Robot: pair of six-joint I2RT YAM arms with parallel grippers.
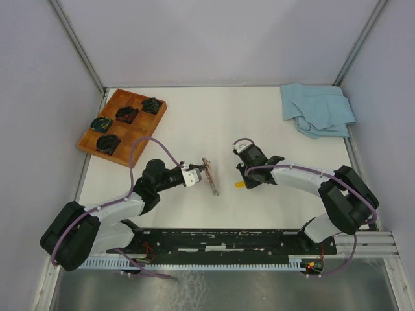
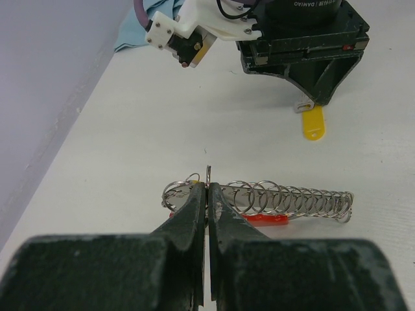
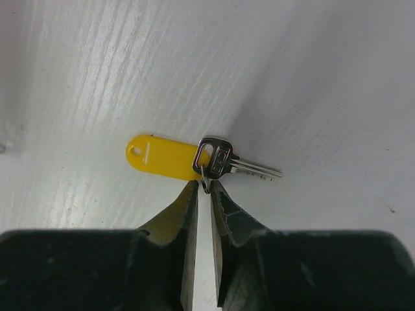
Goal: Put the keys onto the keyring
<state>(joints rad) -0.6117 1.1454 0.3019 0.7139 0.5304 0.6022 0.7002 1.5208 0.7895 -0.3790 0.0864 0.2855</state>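
Note:
The keyring [image 2: 209,173] is a thin metal ring joined to a chain of silver loops [image 2: 292,197] and a red strap [image 2: 267,219], held up above the white table; it also shows in the top view [image 1: 210,175]. My left gripper [image 2: 209,189] is shut on the thin ring, which stands upright between its tips [image 1: 200,170]. A silver key [image 3: 228,162] with a yellow tag [image 3: 161,155] lies flat on the table. My right gripper [image 3: 209,186] points down at it, jaws closed to a narrow gap around the key's small split ring [image 1: 243,181]. Other keys are out of view.
A wooden tray [image 1: 91,144] with black coiled items stands at the back left. A blue cloth [image 1: 318,110] lies at the back right. The right gripper body [image 2: 305,45] and yellow tag [image 2: 312,123] lie just beyond the keyring.

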